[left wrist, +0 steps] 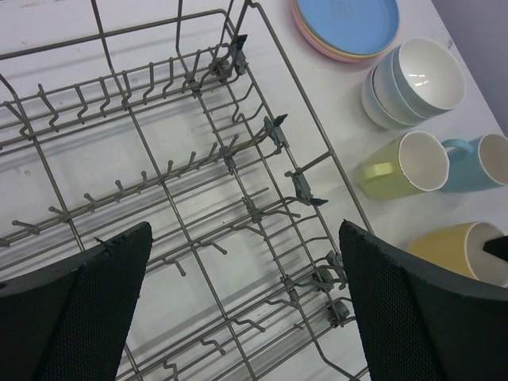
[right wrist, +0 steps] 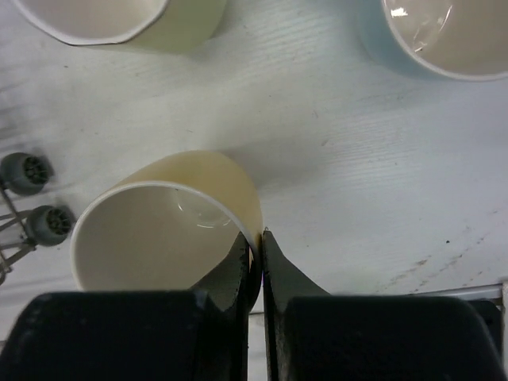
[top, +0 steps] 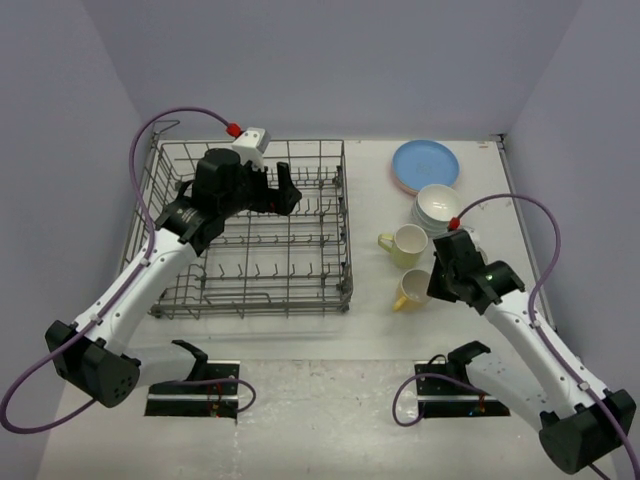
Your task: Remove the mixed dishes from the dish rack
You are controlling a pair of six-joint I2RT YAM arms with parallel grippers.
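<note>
Evidently we are at the closing step: the large grey wire dish rack (top: 250, 240) shows only bare tines in the overhead and left wrist views, and the dishes sit on the white surface (top: 330, 400) to its right. At the upper right of the overhead view lies the stack of round flat plates (top: 425, 163), blue on top, with the nested small white bowls (top: 437, 205) just below it, then the pale yellow-green handled mug (top: 405, 245). The light blue mug (left wrist: 484, 163) stands just beside that one.

Our right gripper (right wrist: 255, 252) is pinching the wall of the yellow mug (right wrist: 171, 214), one finger inside the rim and one outside. The mug is near the rack's lower right corner, and we cannot tell whether its base touches the surface. Our left gripper (left wrist: 244, 230) hangs spread wide over the rack, holding nothing.

Next, we judge, the mug needs only releasing: the right gripper must part and rise straight, so the inner finger does not tip it toward the neighbouring mugs.
</note>
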